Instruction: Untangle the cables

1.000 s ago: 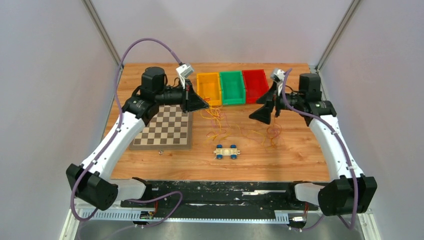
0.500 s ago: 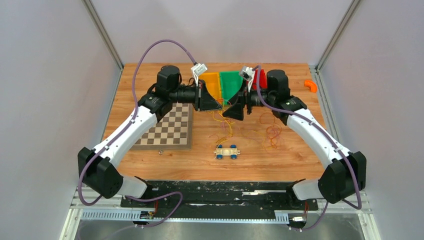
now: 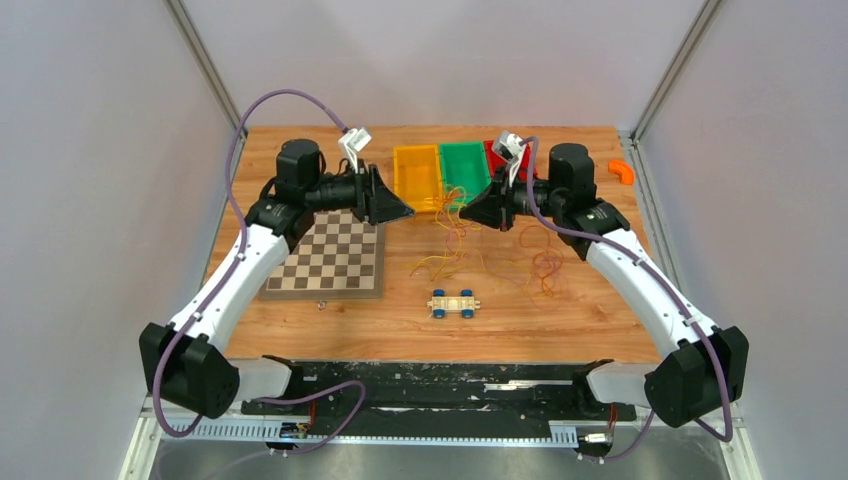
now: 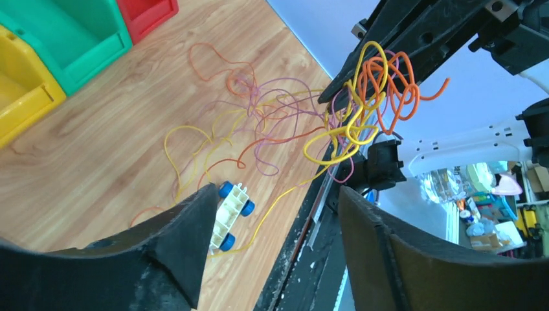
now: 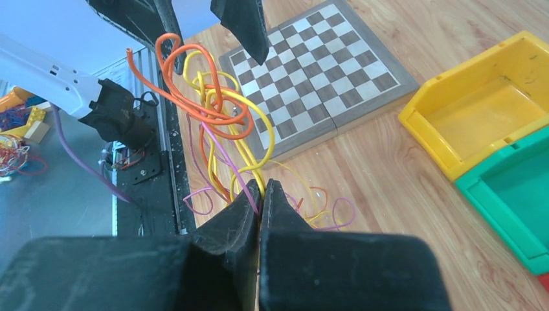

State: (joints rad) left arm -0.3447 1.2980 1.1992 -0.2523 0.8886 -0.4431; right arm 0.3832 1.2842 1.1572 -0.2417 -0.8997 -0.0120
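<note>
The cables [image 3: 452, 216] are thin yellow, orange, red and pinkish wires. One knot of loops hangs in the air between the two grippers, and more strands trail on the wood [image 3: 543, 266]. My right gripper [image 5: 260, 186] is shut on the raised bundle [image 5: 217, 103], with yellow and pink strands pinched at its tips. In the top view it [image 3: 472, 212] sits in front of the green bin. My left gripper [image 4: 277, 191] is open with nothing between its fingers and faces the hanging tangle [image 4: 366, 91] from a short way off. In the top view it [image 3: 398, 211] is left of the bundle.
A chessboard [image 3: 335, 255] lies at the left under the left arm. Yellow [image 3: 418, 175], green [image 3: 464, 172] and red [image 3: 495, 155] bins line the back. A small toy car [image 3: 453, 303] with blue wheels sits near the front. An orange piece [image 3: 622, 170] is at the back right.
The left gripper has opened, let go of the cables and drawn back to the left. The right gripper has moved in from the right and closed on the bundle.
</note>
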